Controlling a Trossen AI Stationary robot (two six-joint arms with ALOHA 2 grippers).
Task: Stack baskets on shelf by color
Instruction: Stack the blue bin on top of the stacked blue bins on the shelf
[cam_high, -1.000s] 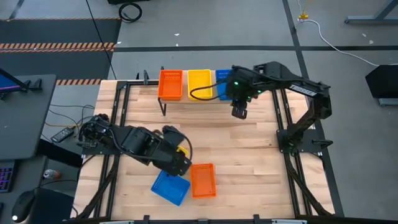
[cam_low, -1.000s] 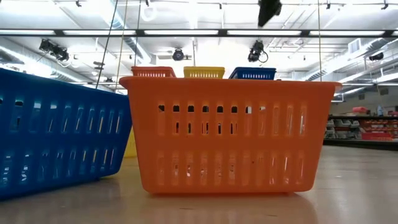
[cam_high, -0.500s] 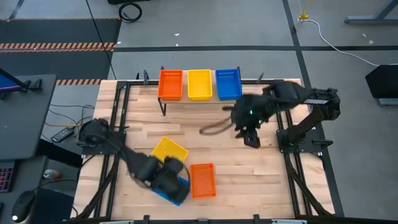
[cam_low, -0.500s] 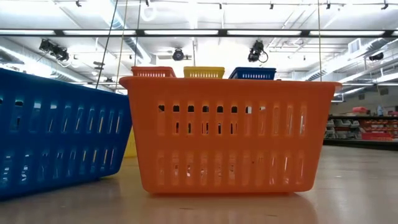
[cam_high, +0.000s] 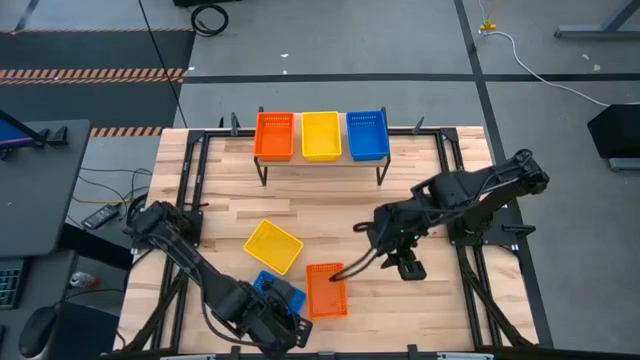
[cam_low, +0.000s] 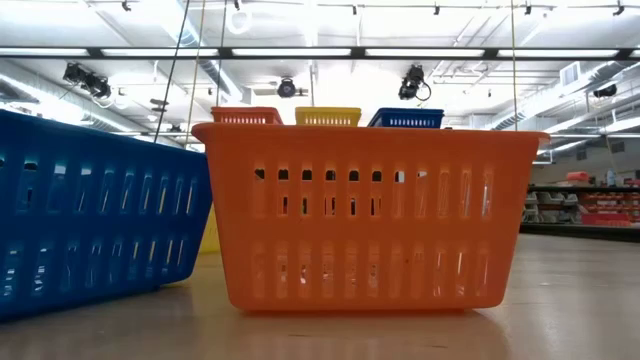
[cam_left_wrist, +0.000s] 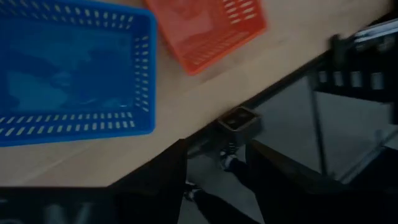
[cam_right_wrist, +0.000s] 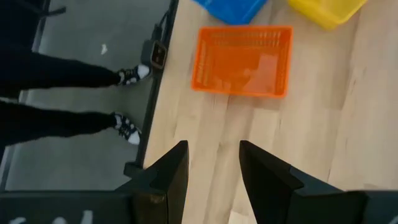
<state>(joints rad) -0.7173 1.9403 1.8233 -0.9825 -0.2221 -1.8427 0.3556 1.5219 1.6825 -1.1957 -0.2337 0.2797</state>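
Shelf (cam_high: 320, 160) at 12 o'clock on the worktop (cam_high: 420, 300), carrying three baskets in a row: orange shelf basket (cam_high: 274, 135), yellow shelf basket (cam_high: 321, 135), blue shelf basket (cam_high: 367, 135). No change there across the earlier frames.

Loose ones sit toward 6 o'clock: yellow basket (cam_high: 273, 246) tilted, on bare wood; orange basket (cam_high: 325, 289) at its 5 o'clock; blue basket (cam_high: 270, 290) touching the orange one's left side, partly under the left arm. In the low view the orange basket (cam_low: 370, 215) fills the middle, blue basket (cam_low: 95, 215) beside it.

Left gripper (cam_high: 285, 330) is now at the near edge, 6 to 7 o'clock, past the blue basket; a second ago it was over the yellow one, which it covered then. Fingers (cam_left_wrist: 155, 186) are parted, nothing between them.

Right gripper (cam_high: 408, 266) has come down from the shelf to mid-worktop, at 3 o'clock of the orange basket, well apart from it. Fingers (cam_right_wrist: 171, 171) parted, holding nothing.

A person's legs (cam_right_wrist: 56, 93) stand beyond the worktop's edge.
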